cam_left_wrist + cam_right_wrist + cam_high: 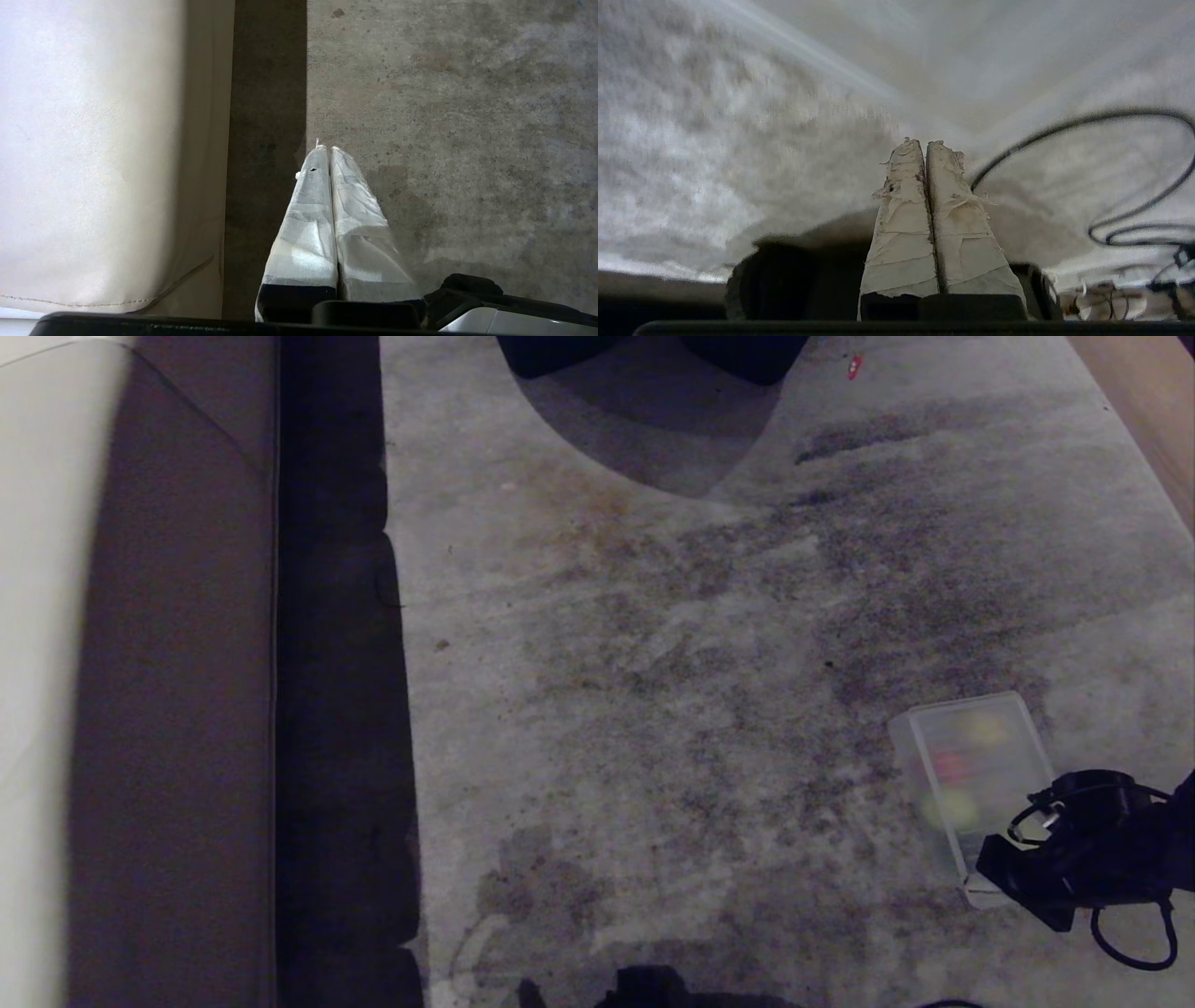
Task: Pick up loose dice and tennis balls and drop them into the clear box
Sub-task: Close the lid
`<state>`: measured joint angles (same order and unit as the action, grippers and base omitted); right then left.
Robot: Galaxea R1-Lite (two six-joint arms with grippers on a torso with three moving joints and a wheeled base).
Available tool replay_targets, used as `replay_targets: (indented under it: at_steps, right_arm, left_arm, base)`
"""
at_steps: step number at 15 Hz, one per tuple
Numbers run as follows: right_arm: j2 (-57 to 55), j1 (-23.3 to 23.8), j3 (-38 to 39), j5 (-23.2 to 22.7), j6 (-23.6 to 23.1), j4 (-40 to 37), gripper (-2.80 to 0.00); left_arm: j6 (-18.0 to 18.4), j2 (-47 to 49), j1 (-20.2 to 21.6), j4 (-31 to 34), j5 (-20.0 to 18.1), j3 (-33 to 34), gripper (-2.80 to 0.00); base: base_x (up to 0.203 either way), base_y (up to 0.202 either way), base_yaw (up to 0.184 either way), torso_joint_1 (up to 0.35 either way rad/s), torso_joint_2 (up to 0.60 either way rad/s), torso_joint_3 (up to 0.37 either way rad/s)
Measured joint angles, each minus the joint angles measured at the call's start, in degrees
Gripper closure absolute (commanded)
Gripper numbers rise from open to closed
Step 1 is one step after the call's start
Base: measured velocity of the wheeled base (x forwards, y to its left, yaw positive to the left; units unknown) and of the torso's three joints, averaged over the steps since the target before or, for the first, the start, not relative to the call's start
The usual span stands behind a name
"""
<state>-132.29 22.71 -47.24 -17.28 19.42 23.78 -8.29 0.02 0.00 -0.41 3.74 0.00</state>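
Hovering empty, right gripper (926,142) fingers pressed together; clear box (971,709) lies just beside it, long axis running away; left gripper (325,148) closed, farther.

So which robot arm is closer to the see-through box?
The right one. Its arm sits at the clear box's near corner. The left pincer is shut and hangs over bare floor next to a pale sofa, with no box nearby.

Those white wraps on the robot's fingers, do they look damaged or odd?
Yes. The right gripper's wrap is frayed and stained, with torn shreds along the fingers, which are shut on nothing. The left gripper's wrap is only creased and looks cleaner.
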Motion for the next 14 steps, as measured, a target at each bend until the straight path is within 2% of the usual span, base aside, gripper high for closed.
replay_targets:
  at_steps: [3,14]
  right_arm:
    - [-1.61,-0.6,-1.91,-1.27,0.01,-0.3,0.0]
    - [0.35,-1.3,-2.68,-1.11,0.39,-0.58,0.0]
  left_arm:
    - [0.0,0.0,0.0,0.01,0.0,0.0,0.0]
    - [0.02,0.0,0.0,0.01,-0.02,0.0,0.0]
  base:
    - [0.0,0.0,0.0,0.0,0.0,0.0]
    - [0.0,0.0,0.0,0.0,0.0,0.0]
